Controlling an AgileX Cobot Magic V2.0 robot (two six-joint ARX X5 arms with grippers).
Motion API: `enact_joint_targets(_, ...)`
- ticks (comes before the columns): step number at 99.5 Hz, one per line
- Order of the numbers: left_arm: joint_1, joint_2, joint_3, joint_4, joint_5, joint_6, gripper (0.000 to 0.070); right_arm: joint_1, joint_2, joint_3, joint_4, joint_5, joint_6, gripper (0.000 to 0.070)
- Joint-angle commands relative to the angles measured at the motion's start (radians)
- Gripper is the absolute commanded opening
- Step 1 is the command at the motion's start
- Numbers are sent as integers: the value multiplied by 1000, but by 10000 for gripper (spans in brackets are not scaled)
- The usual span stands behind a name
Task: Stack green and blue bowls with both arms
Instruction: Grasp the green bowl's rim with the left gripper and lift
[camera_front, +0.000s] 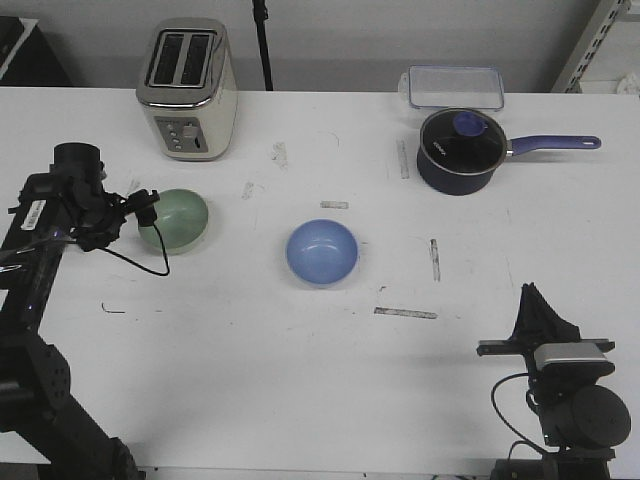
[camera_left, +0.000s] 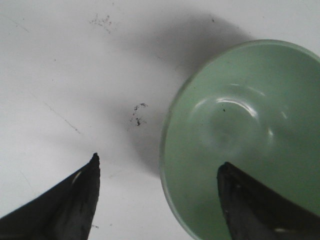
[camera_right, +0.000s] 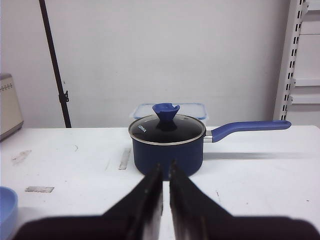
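Two bowls apart on the white table (camera_front: 300, 400), left arm at the green one.

Left gripper (camera_left: 157, 167) spread wide, straddling the rim of the green bowl (camera_front: 175, 218) at left of the front frame. Blue bowl (camera_front: 322, 252) near frame centre, untouched. Right gripper (camera_right: 165, 172) at lower right, fingers nearly together, holding nothing, aimed at the dark blue saucepan (camera_front: 457, 150) at upper right. Toaster (camera_front: 187, 90) at upper left.

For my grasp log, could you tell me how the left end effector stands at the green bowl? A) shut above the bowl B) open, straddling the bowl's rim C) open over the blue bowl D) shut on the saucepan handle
B: the left end effector is open, one finger over the green bowl, the other outside its rim.
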Motion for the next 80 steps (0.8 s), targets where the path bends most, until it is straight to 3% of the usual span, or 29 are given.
enact_joint_targets(1,1,40,20,4,-2,1,447,0,0,-4,11,1,9,15)
enact_joint_targets(31,-2,111,20,21,-1,-43,429,0,0,-4,11,1,9,15)
enact_joint_targets(43,-6,113,20,47,-1,-52,233,0,0,-4,11,1,9,15)
enact_joint_targets(47,-6,113,20,57,-1,-52,196,0,0,-4,11,1,9,15)
enact_joint_targets(80,-13,138,20,47,-1,-55,195,0,0,-4,11,1,9,15)
